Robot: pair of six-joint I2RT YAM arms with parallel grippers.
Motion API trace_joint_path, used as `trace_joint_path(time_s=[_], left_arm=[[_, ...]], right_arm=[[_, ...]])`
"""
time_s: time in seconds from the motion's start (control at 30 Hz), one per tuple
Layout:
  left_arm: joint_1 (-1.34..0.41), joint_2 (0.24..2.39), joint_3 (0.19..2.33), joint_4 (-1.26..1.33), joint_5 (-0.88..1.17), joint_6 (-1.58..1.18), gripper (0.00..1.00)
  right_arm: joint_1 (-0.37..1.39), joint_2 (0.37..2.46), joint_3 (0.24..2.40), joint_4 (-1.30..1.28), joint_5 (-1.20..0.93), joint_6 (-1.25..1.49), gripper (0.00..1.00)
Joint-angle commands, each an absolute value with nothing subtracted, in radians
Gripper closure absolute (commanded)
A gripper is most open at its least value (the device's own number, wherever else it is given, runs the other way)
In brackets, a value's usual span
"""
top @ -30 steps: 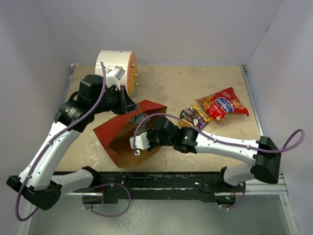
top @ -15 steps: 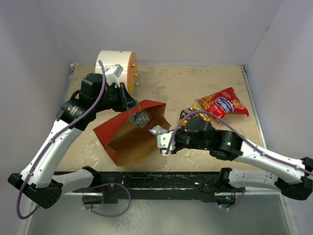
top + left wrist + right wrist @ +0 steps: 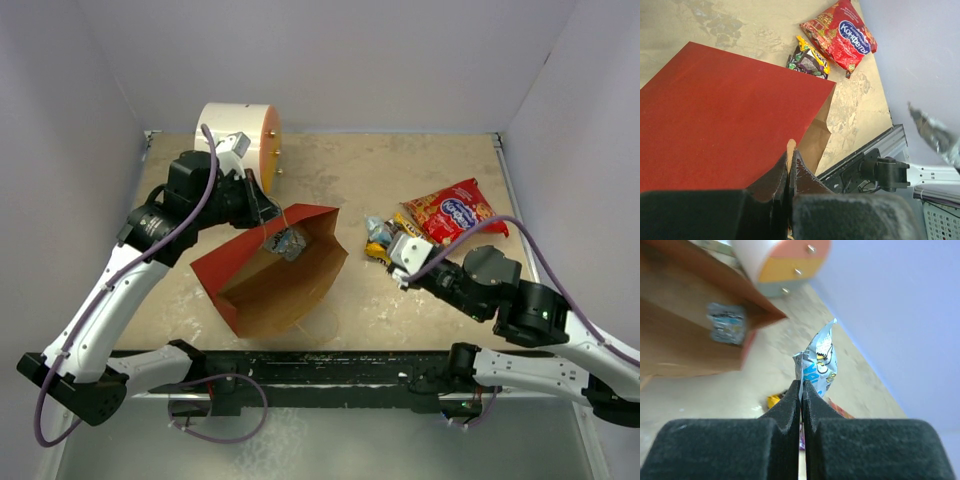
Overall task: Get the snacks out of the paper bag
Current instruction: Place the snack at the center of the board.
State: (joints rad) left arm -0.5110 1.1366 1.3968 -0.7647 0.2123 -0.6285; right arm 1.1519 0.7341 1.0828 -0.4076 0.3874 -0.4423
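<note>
The red paper bag [image 3: 235, 268] lies on its side, its brown mouth facing the near right. My left gripper [image 3: 262, 212] is shut on its upper cord handle, which shows as a thin tan cord [image 3: 790, 146] between the jaws in the left wrist view [image 3: 789, 159]. A silver-grey packet [image 3: 288, 242] sits inside the bag, also seen from the right wrist [image 3: 726, 322]. My right gripper [image 3: 386, 240] is shut on a light-blue packet [image 3: 820, 357], held just left of the red bag with the blue oval [image 3: 455, 212] and above the yellow-purple packet [image 3: 807, 60].
A white-and-orange cylinder [image 3: 240, 138] stands at the back left, behind my left arm. The bag's other cord handle [image 3: 325, 325] lies near the table's front edge. Walls close off the left, back and right sides.
My right gripper has come out of the paper bag with the light-blue packet and swung right to the snack pile. The left gripper has kept its hold on the bag's cord handle.
</note>
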Motion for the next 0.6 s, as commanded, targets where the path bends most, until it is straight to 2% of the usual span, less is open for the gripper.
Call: trace_joint_path(time_s=[0.0,0.23,0.4,0.57], left_arm=[[-0.509,1.150,1.415,-0.735,0.205,-0.626,1.00],[-0.508,1.182,1.434,-0.741,0.234,-0.593,1.00],[-0.507,1.206,1.453,-0.746,0.270,-0.562,1.00],[-0.505,1.207,1.455,-0.744,0.290,-0.530,1.00]], right_arm=[[1.075,0.805,1.026,-0.233,0.697,-0.416,1.00],[0.684,1.053,1.041,-0.284,0.489,-0.365,1.00],[0.575,1.250,1.090,-0.299,0.432,-0.383,1.00],[0.528,1.379,1.106,-0.249,0.461,-0.419,1.00]])
